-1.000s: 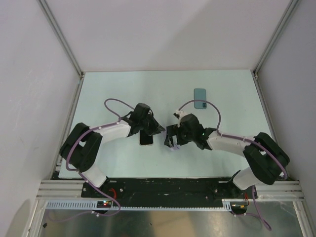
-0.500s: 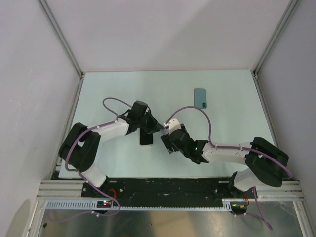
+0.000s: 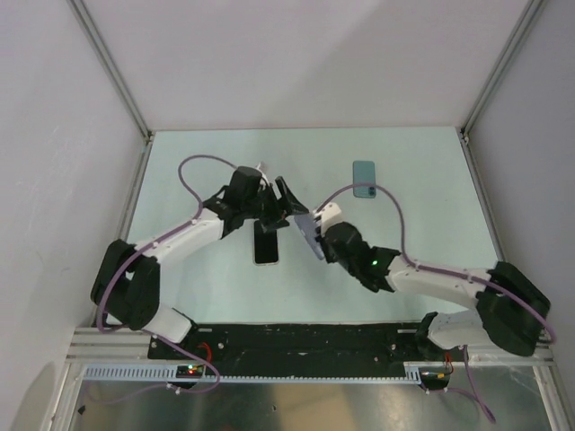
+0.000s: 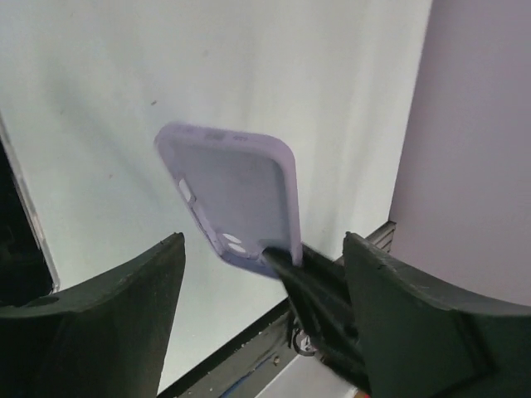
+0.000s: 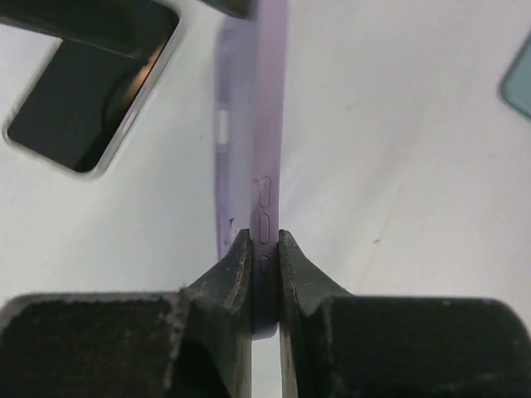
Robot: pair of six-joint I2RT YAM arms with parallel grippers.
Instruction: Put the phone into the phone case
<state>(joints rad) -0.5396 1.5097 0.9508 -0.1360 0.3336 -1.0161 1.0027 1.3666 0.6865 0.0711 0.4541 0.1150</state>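
The phone (image 3: 266, 244) lies flat on the table, black screen up, pale edge showing; the right wrist view has it at upper left (image 5: 91, 108). The lavender phone case (image 3: 307, 232) is held off the table, tilted on edge. My right gripper (image 3: 316, 239) is shut on its lower edge, and its wrist view shows the case (image 5: 267, 141) edge-on, pinched between the fingers (image 5: 264, 238). My left gripper (image 3: 277, 201) stands open just left of the case and above the phone. Its wrist view looks into the hollow of the case (image 4: 236, 195), with nothing between its own fingers (image 4: 264, 249).
A teal phone-shaped item (image 3: 364, 179) lies flat farther back on the table, at the right edge of the right wrist view (image 5: 518, 83). White walls with metal frame posts (image 3: 112, 72) enclose the table on three sides.
My right gripper has swung in and shut on the case. My left gripper has opened, let the case go and moved a little toward the far side.
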